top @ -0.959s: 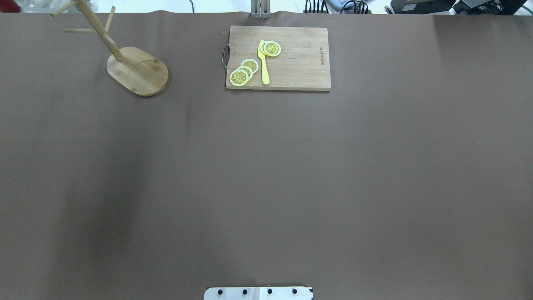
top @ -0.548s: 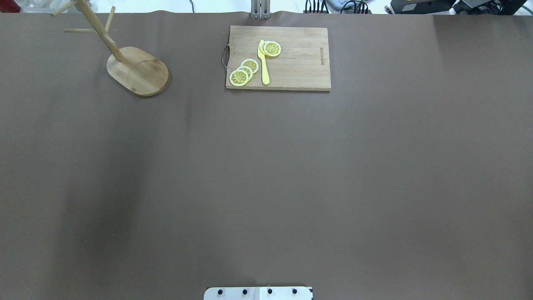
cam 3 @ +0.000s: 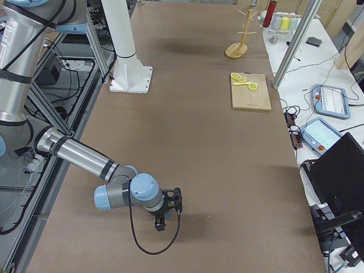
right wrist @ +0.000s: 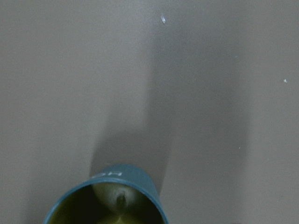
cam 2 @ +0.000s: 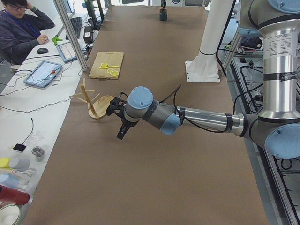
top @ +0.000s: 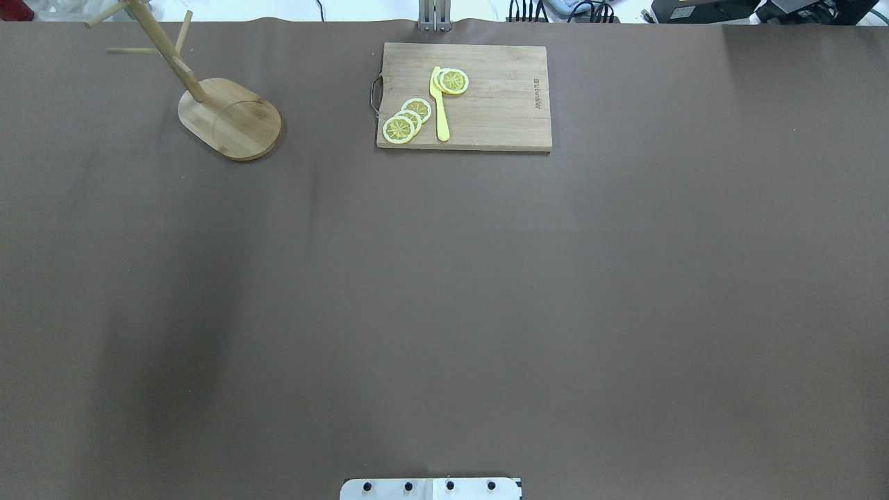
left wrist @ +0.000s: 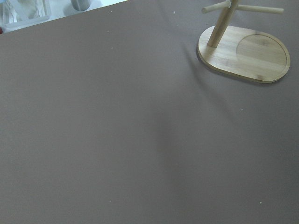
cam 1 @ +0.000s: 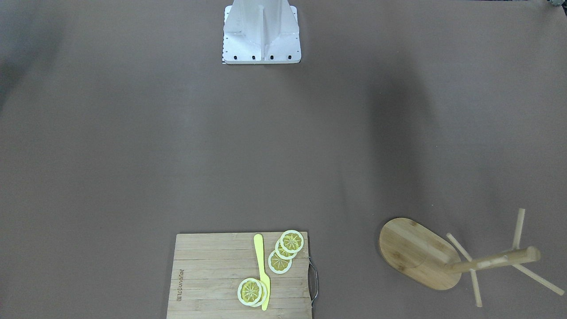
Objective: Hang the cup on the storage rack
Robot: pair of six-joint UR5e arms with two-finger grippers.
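The cup (right wrist: 105, 198) shows close under the right tool (cam 3: 160, 225) at the tabletop's right end, well apart from the storage rack (top: 233, 119) in the far left corner. The left tool (cam 2: 121, 135) hangs near that rack. Both tools stand wide open. We judge the grasp is the step in hand: take the wall, leaving the handle, hidden here, free for 1 peg.

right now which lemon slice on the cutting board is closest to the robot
The lemon slice ending the overlapping row of three, almost at the cutting board's robot-side edge; the others sit farther back.
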